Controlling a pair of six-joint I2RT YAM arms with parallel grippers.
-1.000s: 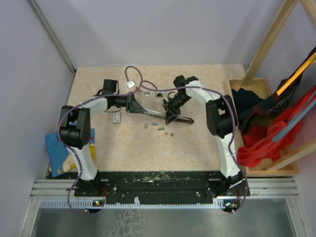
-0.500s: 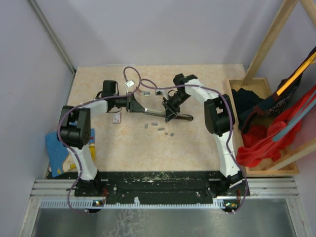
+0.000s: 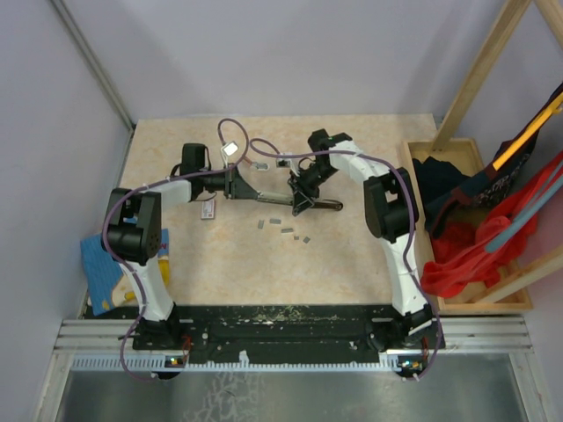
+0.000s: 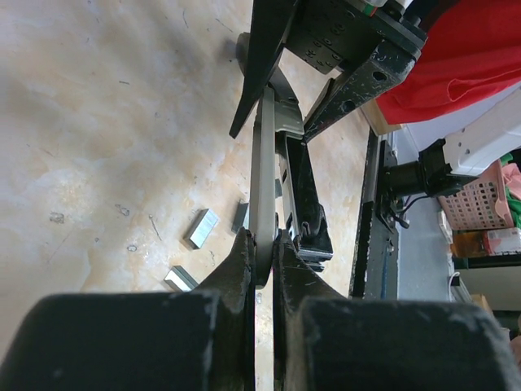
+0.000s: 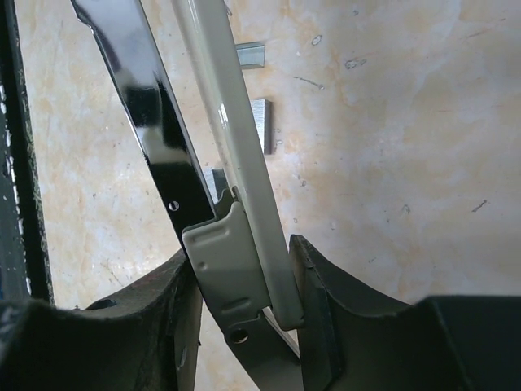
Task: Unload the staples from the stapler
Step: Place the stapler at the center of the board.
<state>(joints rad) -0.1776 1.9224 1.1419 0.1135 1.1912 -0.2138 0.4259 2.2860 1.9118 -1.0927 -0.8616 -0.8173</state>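
Observation:
The stapler (image 3: 273, 195) is held off the table between both arms, its black top arm splayed from the grey base. My left gripper (image 3: 236, 185) is shut on the tip of the thin grey base strip (image 4: 262, 163), pads (image 4: 281, 269) pinching it flat. My right gripper (image 3: 302, 200) straddles the hinge end, where the grey body (image 5: 232, 269) sits between both fingers (image 5: 326, 309) and touches them. Several staples (image 3: 275, 221) lie loose on the table under the stapler; they also show as staples (image 4: 201, 228) in the left wrist view and staples (image 5: 260, 122) in the right.
A white-and-red tag (image 3: 208, 209) lies near the left gripper. Purple cables (image 3: 255, 145) loop over the far table. A wooden crate (image 3: 493, 303) of red and dark cloth stands at the right edge. A blue packet (image 3: 101, 264) lies on the table's left front part.
The right gripper and the stapler's hinge end have shifted slightly toward the back of the table, and its jaws stand a little wider. The left gripper has stayed shut.

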